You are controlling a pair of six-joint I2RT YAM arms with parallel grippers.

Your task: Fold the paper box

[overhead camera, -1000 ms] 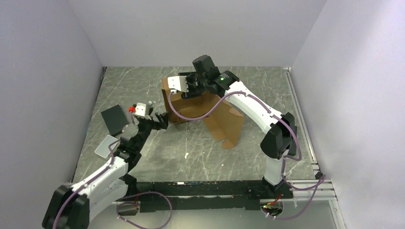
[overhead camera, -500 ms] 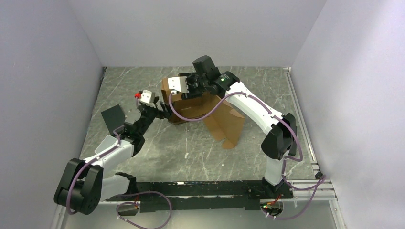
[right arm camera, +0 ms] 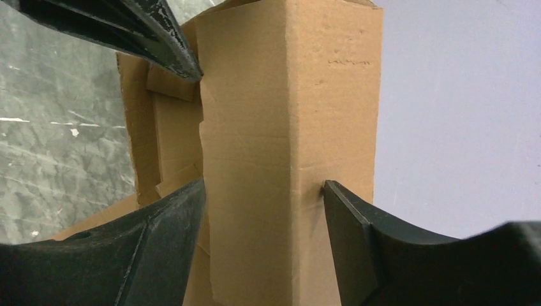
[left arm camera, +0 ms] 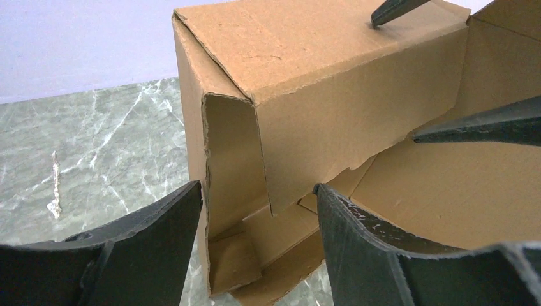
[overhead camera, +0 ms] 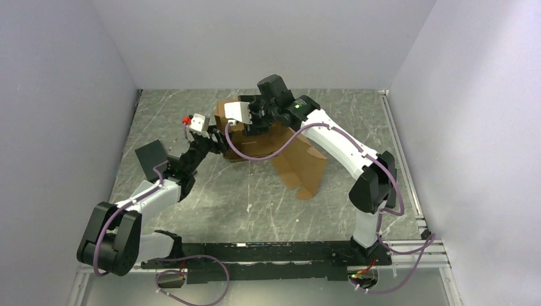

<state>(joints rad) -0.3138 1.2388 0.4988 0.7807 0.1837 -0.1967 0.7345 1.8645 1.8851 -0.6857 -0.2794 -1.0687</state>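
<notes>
Left gripper [left arm camera: 257,186] spread wide astride an end wall of the paper box [left arm camera: 319,76]. Right gripper [right arm camera: 265,183] straddles its upright edge; whether it grips, I cannot tell.

Brown paper box [overhead camera: 300,162] — partly folded; one wall upright.

brown paper box [overhead camera: 300,160], grey marbled table [overhead camera: 255,197]

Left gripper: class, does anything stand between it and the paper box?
Nothing visible does. The left gripper has its open jaws either side of an upright corner flap of the paper box; only cardboard lies ahead.
</notes>
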